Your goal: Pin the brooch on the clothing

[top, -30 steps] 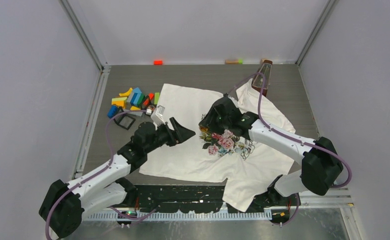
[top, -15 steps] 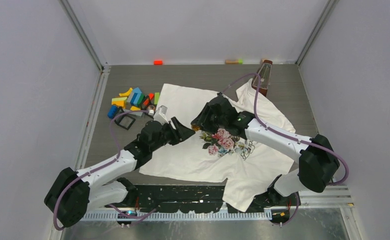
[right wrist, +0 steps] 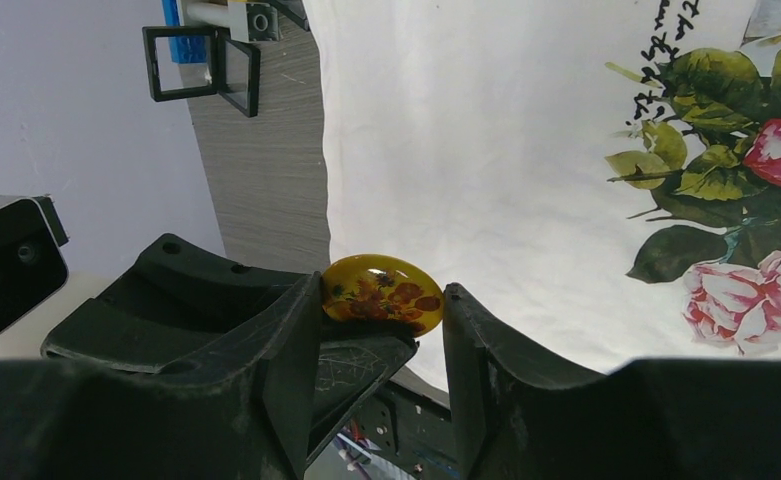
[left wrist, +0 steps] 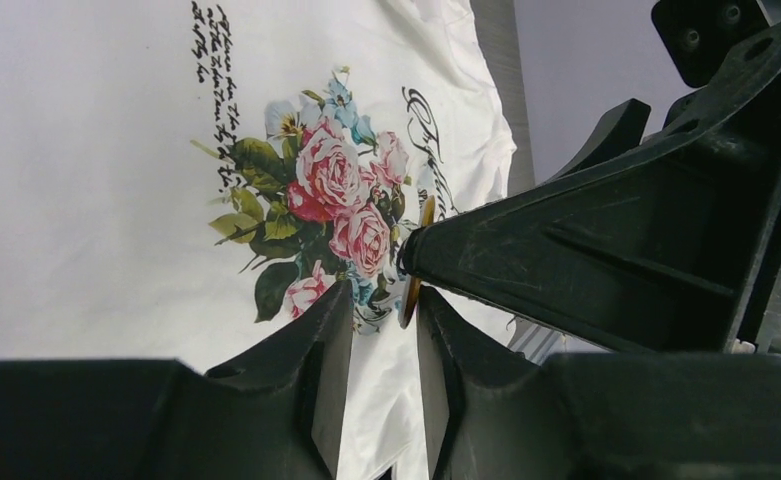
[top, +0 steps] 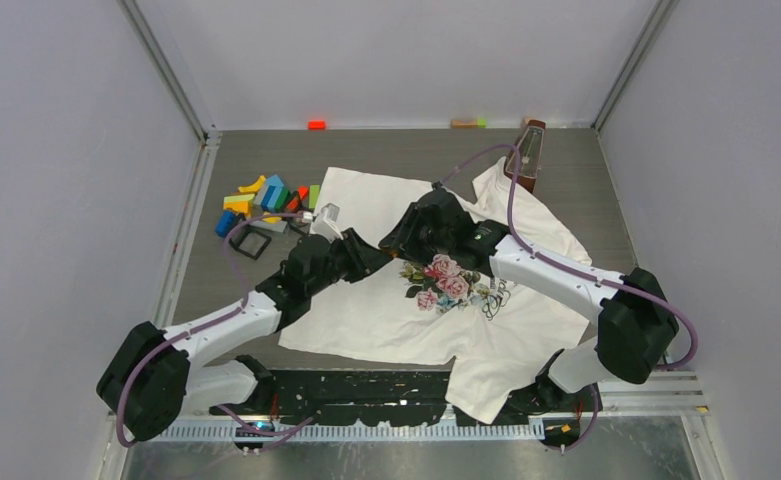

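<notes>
- Underneath, tabletop (top: pixel 586 190): carries the clothing (top: pixel 386 310), spread flat, rose print up, below both hands.
- Right hand (right wrist: pixel 384 302): roughly half open, clamped on the brooch (right wrist: pixel 381 290) at the two ends of its long axis, painted face toward its own camera; hangs over plain white cloth beside the print.
- Left hand (left wrist: pixel 381 335): points straight at the brooch from the opposite side, rim just at the mouth of its fingers. Narrow gap, wider than the rim; cannot tell whether a fingertip touches.
- Brooch: off the cloth, edge-on to the left hand, flat faces toward that hand's fingers; probably calls for a squeeze on those faces.
</notes>
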Action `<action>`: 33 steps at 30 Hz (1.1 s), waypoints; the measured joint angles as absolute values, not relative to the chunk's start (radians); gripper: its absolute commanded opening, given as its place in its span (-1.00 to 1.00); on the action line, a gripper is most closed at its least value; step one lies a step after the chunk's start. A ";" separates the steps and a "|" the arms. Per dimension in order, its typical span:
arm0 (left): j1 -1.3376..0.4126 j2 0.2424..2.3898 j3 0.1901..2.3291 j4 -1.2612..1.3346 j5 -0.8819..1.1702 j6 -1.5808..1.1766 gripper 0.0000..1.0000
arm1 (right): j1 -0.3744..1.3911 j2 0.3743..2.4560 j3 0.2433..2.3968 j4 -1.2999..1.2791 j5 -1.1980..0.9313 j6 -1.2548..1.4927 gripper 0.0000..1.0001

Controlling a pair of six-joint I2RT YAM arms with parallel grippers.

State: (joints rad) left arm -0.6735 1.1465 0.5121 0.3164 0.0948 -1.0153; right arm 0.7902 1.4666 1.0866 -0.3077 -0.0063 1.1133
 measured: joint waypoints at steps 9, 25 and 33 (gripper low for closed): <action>-0.678 1.163 0.541 0.330 0.083 -1.010 -0.97 | 0.789 1.467 1.087 -0.305 -0.012 1.113 -0.47; -0.591 1.066 0.502 0.347 0.256 -0.900 -1.00 | 0.694 1.363 1.048 -0.270 -0.159 0.923 0.33; -0.447 0.975 0.500 0.409 0.619 -0.882 -1.00 | 0.566 1.231 0.955 -0.121 -0.554 0.802 0.31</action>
